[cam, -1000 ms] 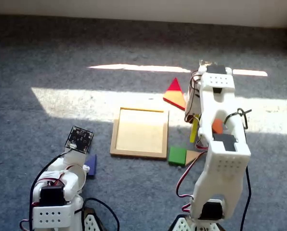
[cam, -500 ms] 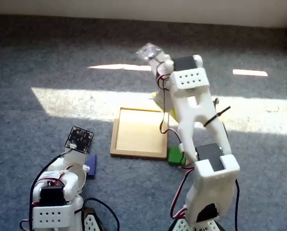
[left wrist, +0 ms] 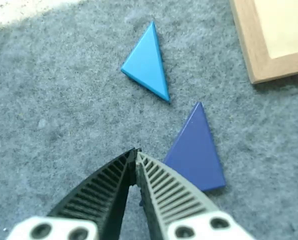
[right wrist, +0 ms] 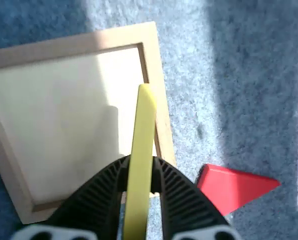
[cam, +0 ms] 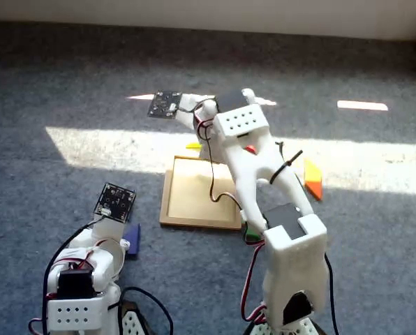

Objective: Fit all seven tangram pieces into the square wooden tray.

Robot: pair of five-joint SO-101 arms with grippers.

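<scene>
Right fingers [right wrist: 101,192] grasp the yellow piece [right wrist: 143,135] edge-on over the tray [right wrist: 158,85] rim; left fingers [left wrist: 106,187], clenched empty, sit just beside the dark blue triangle [left wrist: 195,152].

Green piece [cam: 249,234] mostly behind right arm [cam: 260,174]

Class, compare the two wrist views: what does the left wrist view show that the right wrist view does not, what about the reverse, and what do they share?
Left wrist view: a light blue triangle and a dark blue triangle on the carpet, near the shut left gripper. Right wrist view: the right gripper shut on a yellow piece, and a red triangle outside the tray. Shared: the tray and the carpet.
</scene>
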